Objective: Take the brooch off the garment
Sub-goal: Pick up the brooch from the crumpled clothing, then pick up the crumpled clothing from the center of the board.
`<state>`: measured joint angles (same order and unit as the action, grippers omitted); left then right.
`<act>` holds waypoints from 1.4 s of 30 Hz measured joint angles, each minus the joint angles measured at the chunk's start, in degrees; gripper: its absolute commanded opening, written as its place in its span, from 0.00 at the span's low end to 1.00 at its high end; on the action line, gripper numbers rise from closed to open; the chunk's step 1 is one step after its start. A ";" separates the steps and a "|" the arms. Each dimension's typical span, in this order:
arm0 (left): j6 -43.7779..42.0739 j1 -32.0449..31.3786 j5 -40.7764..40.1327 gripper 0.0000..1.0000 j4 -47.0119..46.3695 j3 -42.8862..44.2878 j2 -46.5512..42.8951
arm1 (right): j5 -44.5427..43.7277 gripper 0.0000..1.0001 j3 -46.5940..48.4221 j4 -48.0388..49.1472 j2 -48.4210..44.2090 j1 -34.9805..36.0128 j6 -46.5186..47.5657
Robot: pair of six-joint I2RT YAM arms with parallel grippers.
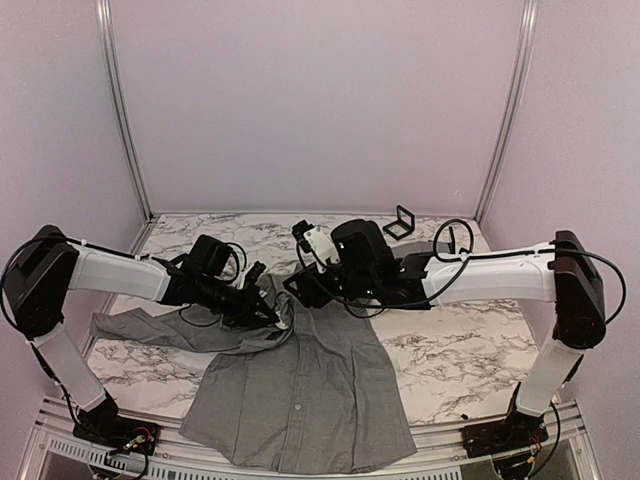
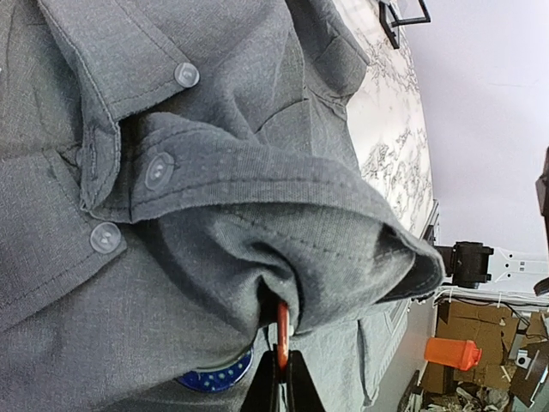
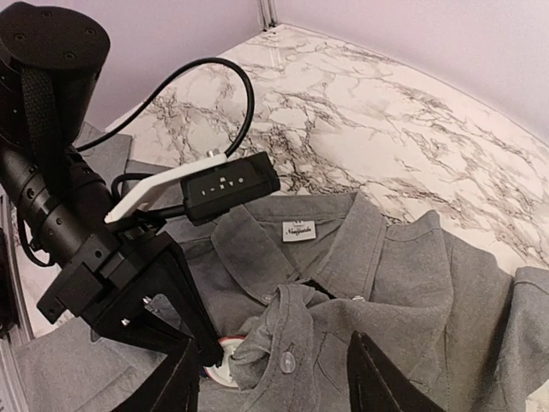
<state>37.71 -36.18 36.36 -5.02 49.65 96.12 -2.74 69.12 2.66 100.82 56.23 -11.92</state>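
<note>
The grey shirt [image 1: 310, 390] lies front up on the marble table, collar towards the back. The brooch is a round disc with a red rim and white face [image 3: 221, 366], half under a bunched fold of the placket below the collar. My left gripper [image 1: 272, 316] comes from the left and is shut on its red edge [image 2: 282, 330], seen edge-on between the fingers [image 2: 294, 390]. A blue disc with pale dots [image 2: 214, 376] peeks from under the fold beside it. My right gripper [image 3: 283, 396] hovers open and empty over the same fold, jaws wide apart, just right of the left gripper.
A small black frame [image 1: 402, 222] stands at the back of the table. The shirt's right sleeve [image 1: 130, 325] spreads under the left arm. Aluminium posts and pale walls enclose the table. Cables hang off both wrists.
</note>
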 measured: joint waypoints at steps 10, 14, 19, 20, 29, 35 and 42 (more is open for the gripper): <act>-3.06 1.57 5.09 0.00 6.93 4.09 1.05 | 1.73 0.73 -4.55 0.59 -1.36 2.86 7.26; -4.94 2.54 7.48 0.00 10.36 4.98 1.03 | 0.72 0.75 -9.25 4.59 -1.31 4.15 10.38; -5.86 3.30 10.29 0.00 12.57 4.98 1.03 | -1.31 0.76 -14.08 9.84 -0.63 5.25 14.38; -5.88 3.30 10.78 0.00 12.83 4.98 1.03 | -1.92 0.77 -14.25 10.93 -0.07 5.49 15.08; -5.62 3.30 14.34 0.00 13.11 4.94 0.59 | -6.10 0.70 -13.81 18.73 6.10 6.64 19.69; -5.60 3.37 15.21 0.00 12.79 4.94 0.13 | -7.04 0.40 -13.81 20.52 7.32 6.71 20.39; -5.33 3.72 15.63 0.21 11.69 4.92 -0.24 | -6.64 0.00 -13.77 21.33 7.54 7.13 19.63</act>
<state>32.38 -32.47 51.99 6.68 54.57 95.88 -9.39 55.35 23.99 108.36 63.35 7.70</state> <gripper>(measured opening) 0.080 0.070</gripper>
